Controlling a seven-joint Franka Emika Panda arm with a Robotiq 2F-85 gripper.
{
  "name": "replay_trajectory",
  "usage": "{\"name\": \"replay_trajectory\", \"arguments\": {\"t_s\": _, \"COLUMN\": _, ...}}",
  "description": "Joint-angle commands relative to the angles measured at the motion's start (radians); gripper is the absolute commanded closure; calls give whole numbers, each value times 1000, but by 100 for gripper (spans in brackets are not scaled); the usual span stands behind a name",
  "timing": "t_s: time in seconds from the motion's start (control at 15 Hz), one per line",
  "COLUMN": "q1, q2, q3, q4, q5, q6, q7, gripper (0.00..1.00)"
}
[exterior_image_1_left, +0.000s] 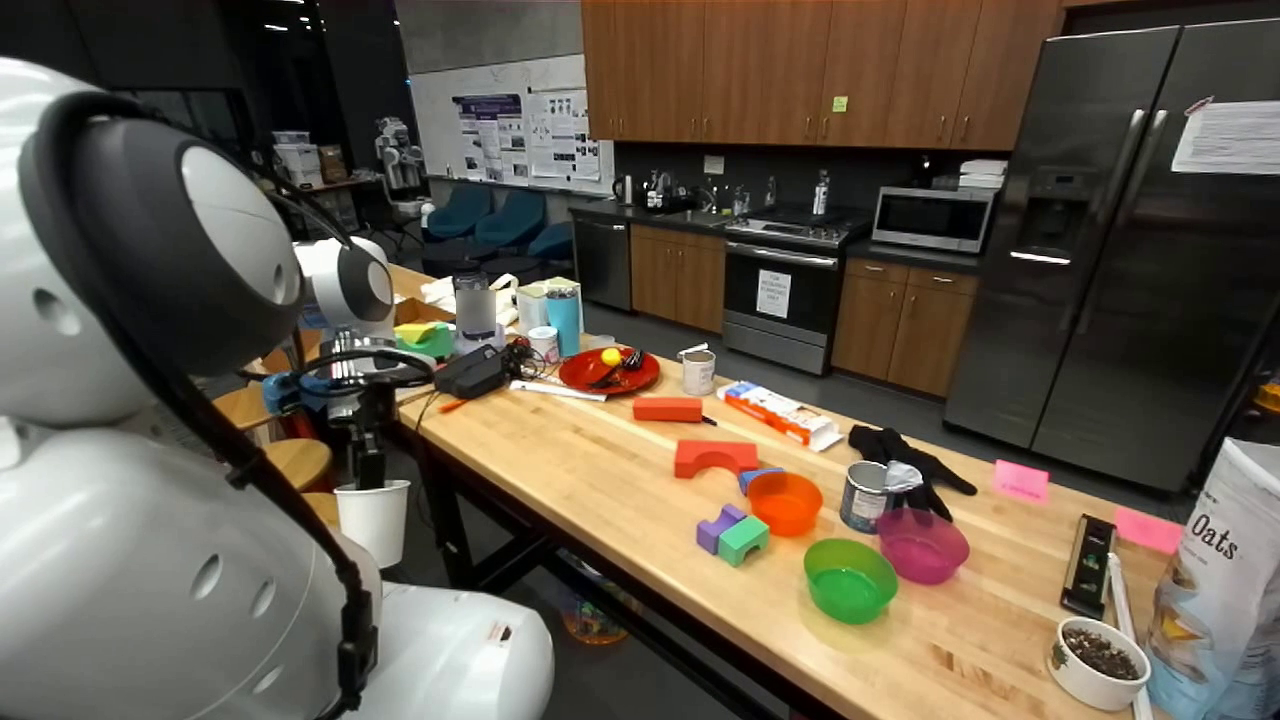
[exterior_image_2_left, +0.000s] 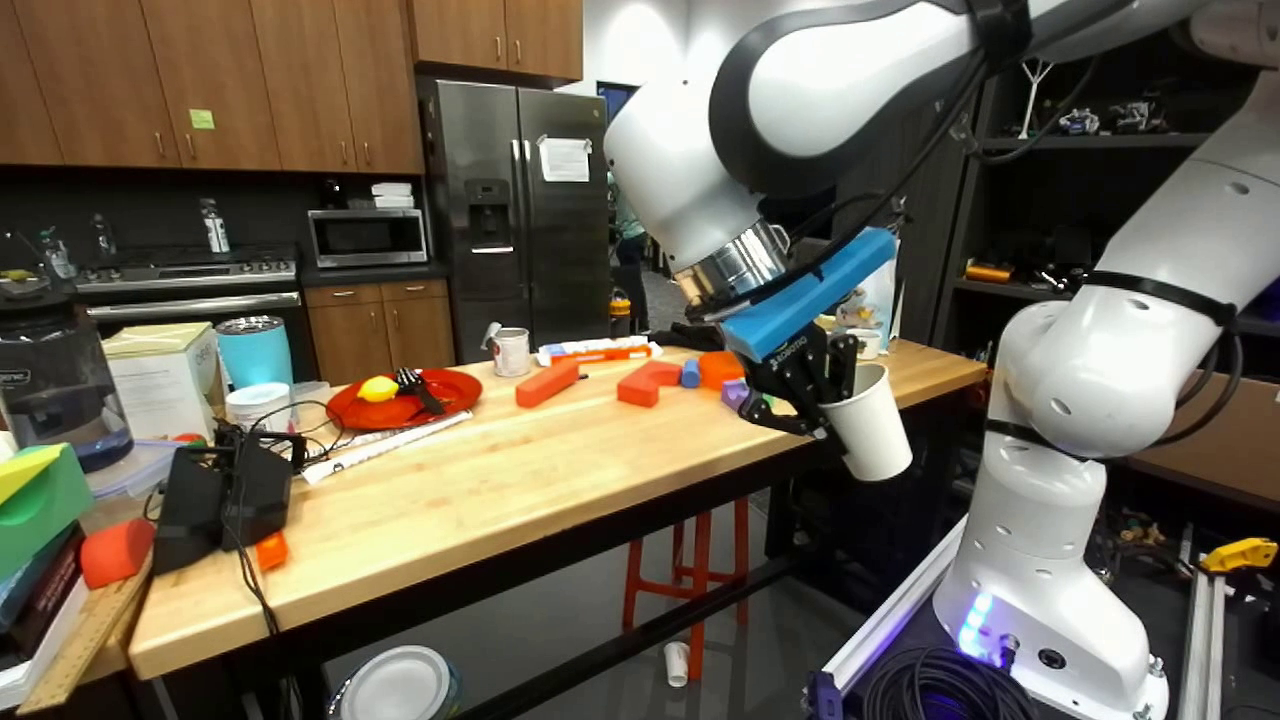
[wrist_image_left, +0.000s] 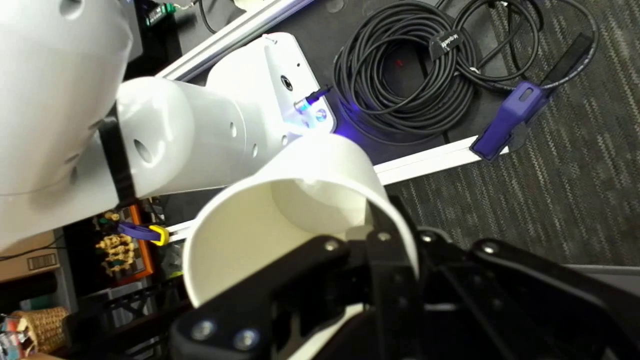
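Reads "Oats" on the bag (exterior_image_1_left: 1215, 590) at one end of the wooden table (exterior_image_1_left: 560, 450), "ROBOTIQ" on the gripper (exterior_image_2_left: 835, 398) near the wooden table, and "FOR … ONLY", with blurred middle words, on the paper sign (exterior_image_1_left: 773, 293) on the oven (exterior_image_1_left: 810, 297) beyond the wooden table.

From far away I see a robotics lab with kitchen equipment also: a tall dark steel refrigerator (exterior_image_1_left: 1090, 270), brown wooden cabinets (exterior_image_1_left: 770, 70), a silver box-shaped microwave (exterior_image_1_left: 933, 220). The lab side is shown by printed paper posters (exterior_image_1_left: 565, 130) and coiled black cable (wrist_image_left: 359, 77) beside my white robot base (exterior_image_2_left: 1075, 610).
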Motion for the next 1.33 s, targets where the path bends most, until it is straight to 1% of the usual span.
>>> {"name": "replay_trajectory", "arguments": {"t_s": 0.0, "q1": -41, "q2": 18, "q3": -6, "q4": 55, "q5": -9, "q6": -93, "q7": 82, "gripper": 100}}
{"name": "replay_trajectory", "arguments": {"t_s": 0.13, "q1": -56, "q2": 28, "q3": -18, "q4": 71, "q5": -20, "q6": -119, "q7": 70, "gripper": 100}}
{"name": "replay_trajectory", "arguments": {"t_s": 0.33, "q1": -72, "q2": 28, "q3": -30, "q4": 80, "q5": -41, "q6": -122, "q7": 31, "gripper": 100}}
{"name": "replay_trajectory", "arguments": {"t_s": 0.4, "q1": -74, "q2": 26, "q3": -39, "q4": 79, "q5": -48, "q6": -114, "q7": 8, "gripper": 100}}
{"name": "replay_trajectory", "arguments": {"t_s": 0.47, "q1": -71, "q2": 16, "q3": -56, "q4": 71, "q5": -57, "q6": -92, "q7": -47, "gripper": 100}}
{"name": "replay_trajectory", "arguments": {"t_s": 0.6, "q1": -66, "q2": 2, "q3": -84, "q4": 48, "q5": -89, "q6": -23, "q7": -190, "gripper": 100}}
{"name": "replay_trajectory", "arguments": {"t_s": 0.8, "q1": -81, "q2": 15, "q3": -107, "q4": 33, "q5": -185, "q6": 99, "q7": -358, "gripper": 100}}
{"name": "replay_trajectory", "arguments": {"t_s": 1.27, "q1": -113, "q2": 119, "q3": -122, "q4": 15, "q5": -431, "q6": 393, "q7": -684, "gripper": 100}}
